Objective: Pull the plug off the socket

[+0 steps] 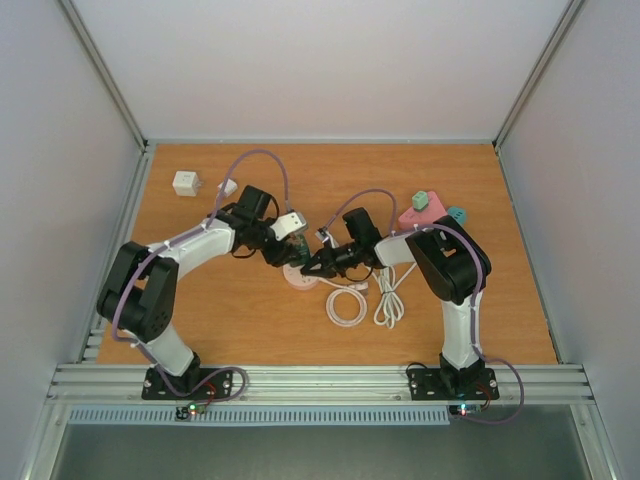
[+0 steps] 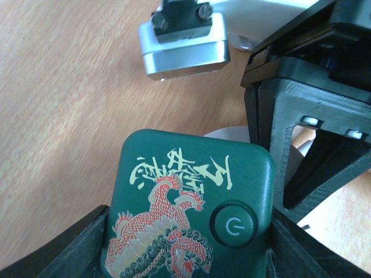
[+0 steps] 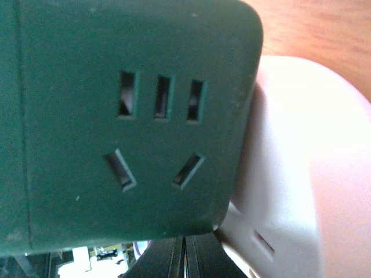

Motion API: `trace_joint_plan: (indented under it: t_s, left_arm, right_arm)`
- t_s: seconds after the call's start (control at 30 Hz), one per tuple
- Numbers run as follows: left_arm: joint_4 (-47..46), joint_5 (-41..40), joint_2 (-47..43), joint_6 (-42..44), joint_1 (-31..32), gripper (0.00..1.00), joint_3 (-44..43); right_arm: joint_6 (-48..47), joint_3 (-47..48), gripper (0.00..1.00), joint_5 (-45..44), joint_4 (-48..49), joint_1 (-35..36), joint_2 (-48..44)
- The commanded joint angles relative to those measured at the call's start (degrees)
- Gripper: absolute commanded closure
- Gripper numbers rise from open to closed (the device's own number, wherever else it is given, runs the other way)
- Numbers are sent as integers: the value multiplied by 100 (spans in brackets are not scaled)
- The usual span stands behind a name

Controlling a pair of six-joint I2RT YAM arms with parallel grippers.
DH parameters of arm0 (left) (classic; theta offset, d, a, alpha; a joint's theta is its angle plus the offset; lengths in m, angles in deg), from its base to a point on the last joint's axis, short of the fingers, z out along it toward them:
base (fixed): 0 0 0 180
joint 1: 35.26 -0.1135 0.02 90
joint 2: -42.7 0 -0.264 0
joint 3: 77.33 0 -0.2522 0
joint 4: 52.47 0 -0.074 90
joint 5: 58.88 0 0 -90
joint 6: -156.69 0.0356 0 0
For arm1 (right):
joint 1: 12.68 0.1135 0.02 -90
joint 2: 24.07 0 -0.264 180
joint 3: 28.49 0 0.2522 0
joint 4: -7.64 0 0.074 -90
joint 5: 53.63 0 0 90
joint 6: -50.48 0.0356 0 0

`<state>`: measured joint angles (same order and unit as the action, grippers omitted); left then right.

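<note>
The plug is a dark green cube [image 2: 188, 205] with a red dragon print and a round power button. It sits in a pale round socket base [image 1: 300, 280] at the table's middle; the base also shows in the right wrist view [image 3: 301, 174]. My left gripper [image 2: 185, 246] is shut on the cube, one finger on each side. My right gripper [image 3: 185, 258] has its fingers pressed together just below the cube's outlet face [image 3: 127, 127], next to the base. In the top view the two grippers, left [image 1: 285, 245] and right [image 1: 312, 266], meet over the socket.
Two white coiled cables [image 1: 347, 303] [image 1: 390, 300] lie just right of the socket. A white cube adapter [image 1: 186, 183] and a small white plug [image 1: 228, 187] lie at the back left. A pink block [image 1: 420, 212] and a teal piece [image 1: 456, 214] lie behind the right arm.
</note>
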<state>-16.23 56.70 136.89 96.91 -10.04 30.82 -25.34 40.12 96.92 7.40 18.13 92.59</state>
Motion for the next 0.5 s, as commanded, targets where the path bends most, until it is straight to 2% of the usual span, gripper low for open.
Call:
trace_joint_plan:
  t_s: [0.0,0.17,0.47]
  left_arm:
    - [133,1324,2,-320,-303,75,-539]
    - [5,1210,-127,-181,-269,76,-357]
    - [-937,-415,-663,-253,229,77,352]
  right_arm:
    - [-173,-65,98,-1041,-724,32,407]
    - [-200,-56,98,-1088,-758,30,426]
    - [-340,-29,98,-1053,-894,124,384]
